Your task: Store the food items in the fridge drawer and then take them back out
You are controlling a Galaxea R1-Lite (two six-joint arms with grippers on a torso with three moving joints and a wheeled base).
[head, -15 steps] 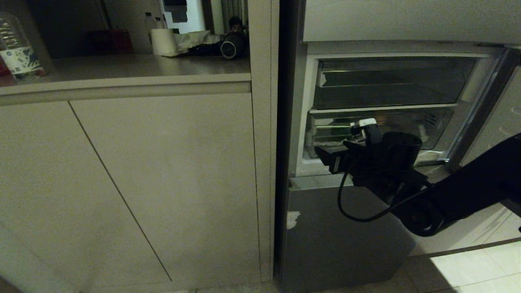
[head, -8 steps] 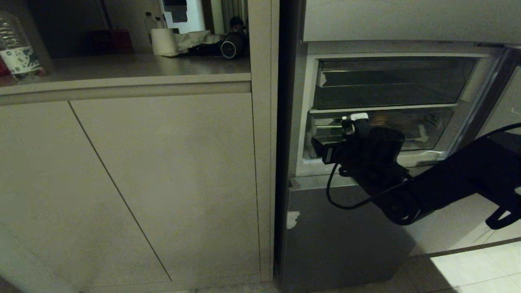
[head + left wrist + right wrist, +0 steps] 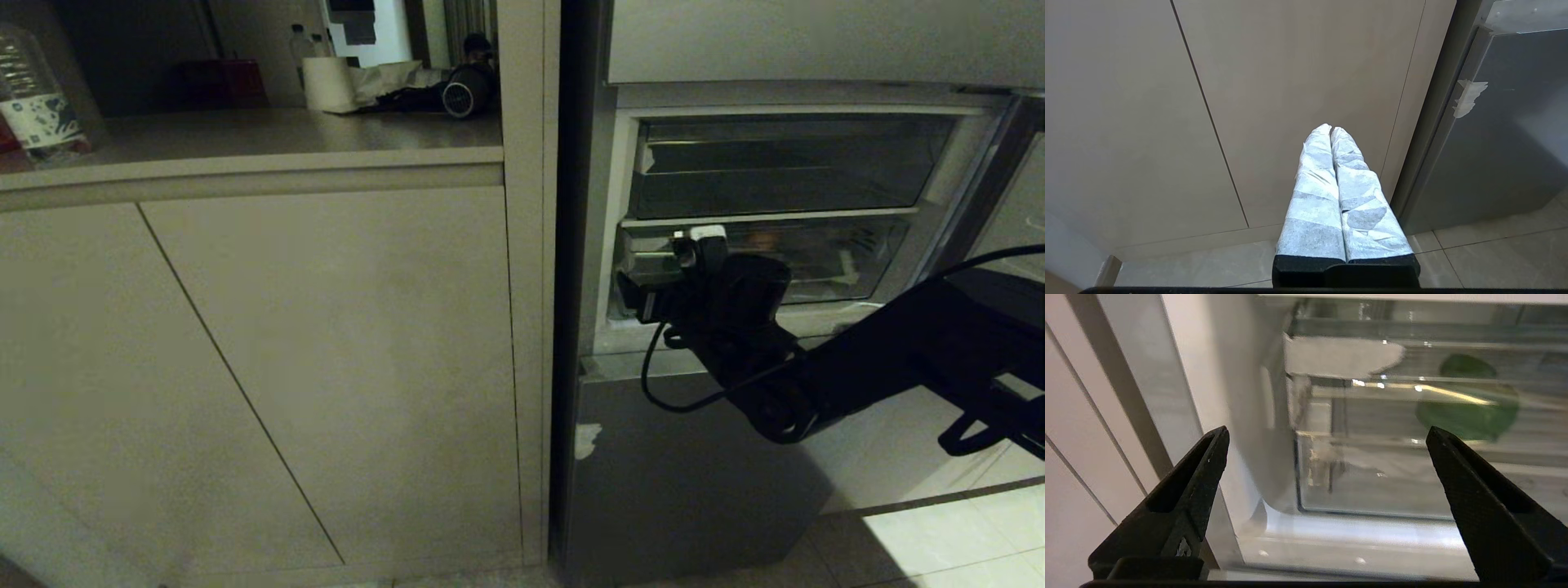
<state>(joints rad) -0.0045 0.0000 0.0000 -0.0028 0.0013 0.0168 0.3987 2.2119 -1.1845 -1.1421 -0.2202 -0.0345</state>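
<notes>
Two grippers show, only one at the fridge. At centre right of the head view the black right arm reaches in from the right edge, and the right gripper (image 3: 694,245) sits against the front of the fridge drawer (image 3: 849,261), a wide clear plastic bin that fills the lower shelf of the open compartment. Above it lies a smoky clear bin (image 3: 784,167). In the right wrist view the right gripper's (image 3: 1327,435) two black pointed fingers (image 3: 1200,469) stand wide apart with nothing between them, and the drawer's clear front wall (image 3: 1372,473) fills the middle of that frame. Through the plastic, at upper right, a round green shape (image 3: 1468,414) shows, blurred; whether it is a food item cannot be told. In the head view a faint tan-brown lump (image 3: 763,239) shows behind the drawer's upper front, just right of the gripper; it is too dim to tell more.

The left gripper (image 3: 1331,130) appears only in the left wrist view, its two fingers wrapped in white-grey cloth and pressed together, empty, pointing at a beige cabinet door (image 3: 1290,81) above the tiled floor (image 3: 1494,261). A grey steel door panel (image 3: 1506,134) with a scrap of pale tape stands at the right of that frame. At upper left of the head view a clear plastic bottle (image 3: 37,90) stands on the beige counter (image 3: 269,135)
</notes>
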